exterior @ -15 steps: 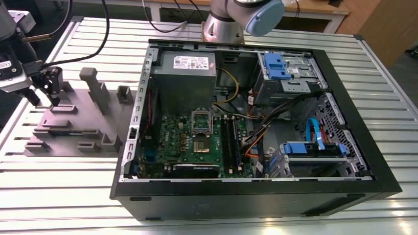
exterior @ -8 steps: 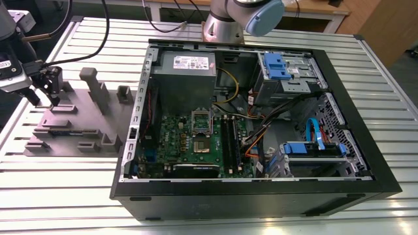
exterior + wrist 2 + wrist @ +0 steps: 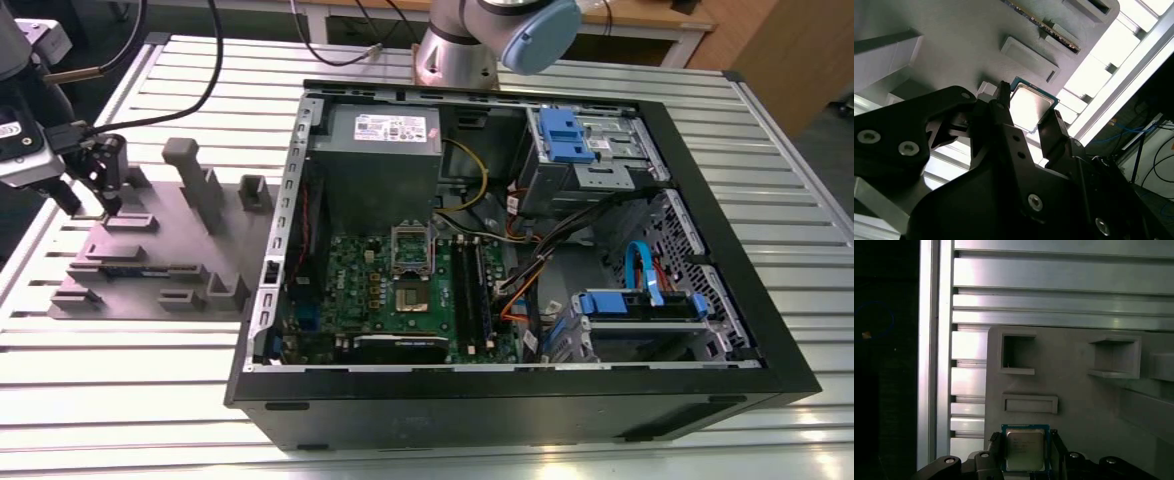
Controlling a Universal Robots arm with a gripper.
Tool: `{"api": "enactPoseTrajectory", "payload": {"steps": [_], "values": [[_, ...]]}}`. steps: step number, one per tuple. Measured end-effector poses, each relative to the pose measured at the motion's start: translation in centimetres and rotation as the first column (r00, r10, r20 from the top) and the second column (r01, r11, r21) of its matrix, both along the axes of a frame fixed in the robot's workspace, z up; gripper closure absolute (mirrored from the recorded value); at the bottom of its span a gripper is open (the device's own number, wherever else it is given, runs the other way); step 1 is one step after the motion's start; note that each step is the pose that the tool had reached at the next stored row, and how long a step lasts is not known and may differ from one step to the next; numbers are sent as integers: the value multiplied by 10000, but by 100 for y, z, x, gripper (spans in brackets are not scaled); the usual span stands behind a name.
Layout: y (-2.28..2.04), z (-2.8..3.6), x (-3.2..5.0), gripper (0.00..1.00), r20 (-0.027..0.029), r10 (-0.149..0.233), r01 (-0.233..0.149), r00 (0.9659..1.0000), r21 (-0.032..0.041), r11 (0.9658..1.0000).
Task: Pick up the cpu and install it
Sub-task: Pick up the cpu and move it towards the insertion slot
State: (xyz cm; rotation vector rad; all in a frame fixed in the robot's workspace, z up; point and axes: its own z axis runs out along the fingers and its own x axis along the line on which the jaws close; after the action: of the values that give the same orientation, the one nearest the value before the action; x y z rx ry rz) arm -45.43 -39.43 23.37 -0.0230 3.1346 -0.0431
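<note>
Jaws clamped on cpu [image 3: 1025,450] side edges, near grey fixture [image 3: 1079,405] edge, open slatted table [image 3: 1054,275] beyond

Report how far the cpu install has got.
Done: the cpu is lifted. In hand: the gripper is down at the grey tray and straddles the cpu, which is held above the tray. It is clamped. Left: the cpu is not yet on the green board inside the open computer case.
</note>
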Motion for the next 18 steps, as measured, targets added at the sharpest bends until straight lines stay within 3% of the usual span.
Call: {"api": "enactPoseTrajectory", "payload": {"steps": [18], "values": [[0, 64, 0, 53, -1, 0, 0, 10000, 0, 10000]]}}
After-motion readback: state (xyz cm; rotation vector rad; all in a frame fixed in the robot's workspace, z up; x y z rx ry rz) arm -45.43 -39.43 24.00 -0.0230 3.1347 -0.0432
